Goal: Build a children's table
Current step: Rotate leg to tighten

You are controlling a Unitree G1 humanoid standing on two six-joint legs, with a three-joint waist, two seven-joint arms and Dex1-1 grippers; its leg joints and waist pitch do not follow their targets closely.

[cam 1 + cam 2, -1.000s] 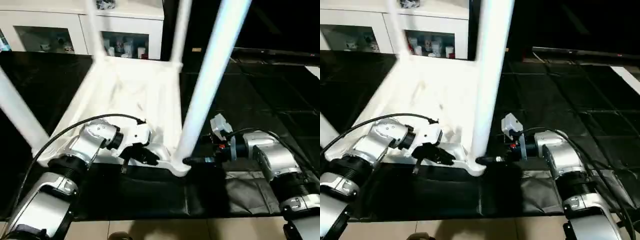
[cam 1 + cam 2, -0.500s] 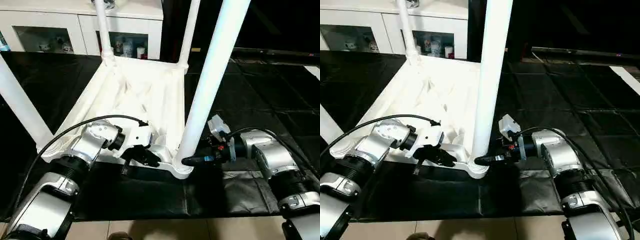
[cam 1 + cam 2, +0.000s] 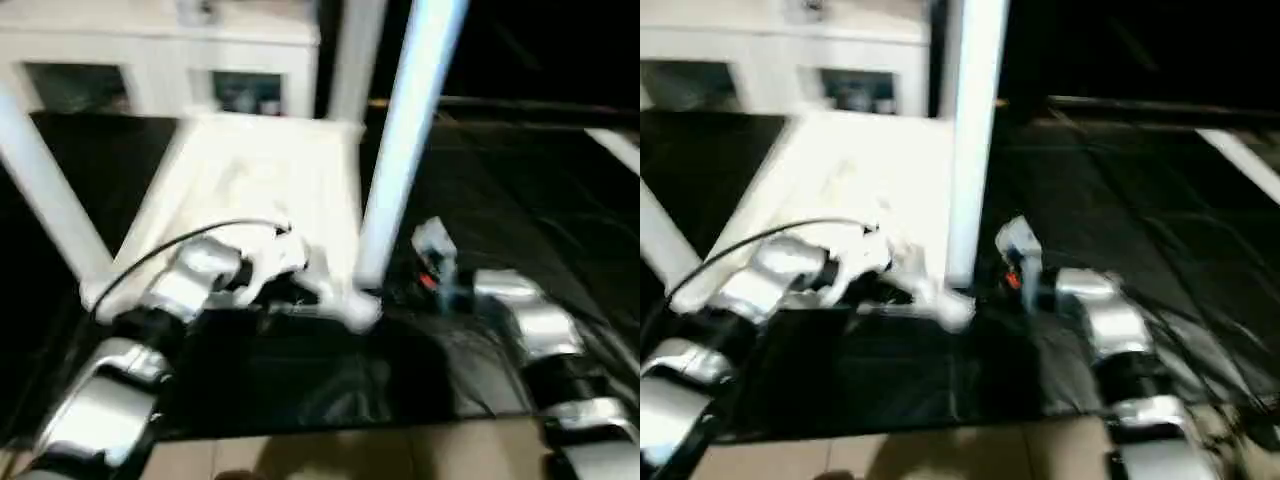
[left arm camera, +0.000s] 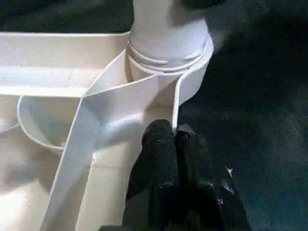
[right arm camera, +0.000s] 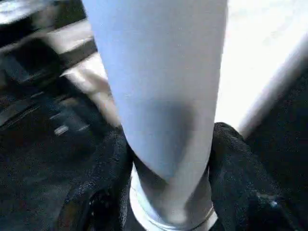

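Observation:
The children's table [image 3: 260, 170] lies upside down on a black mat, its white legs pointing up. My left gripper [image 4: 174, 129] is shut on the thin rim wall of the top at the near corner, just beside the leg socket [image 4: 168, 53]. It also shows at the corner in the head view as the left gripper [image 3: 300, 298]. My right gripper [image 5: 168, 142] is closed around the base of the near right leg [image 3: 400, 150], one black finger [image 5: 108, 168] on each side and touching it. The right gripper [image 3: 388, 292] reaches the leg from the right.
Another leg [image 3: 45, 195] rises at the left and one more [image 3: 350, 60] at the far corner. A white glass-door cabinet [image 3: 150, 50] stands behind. The black mat [image 3: 300, 380] ends near a tan floor strip [image 3: 350, 455] in front.
My right gripper's fingers have closed in on the base of the near right leg. The left gripper keeps its hold on the rim. The camera has moved and the picture has shifted.

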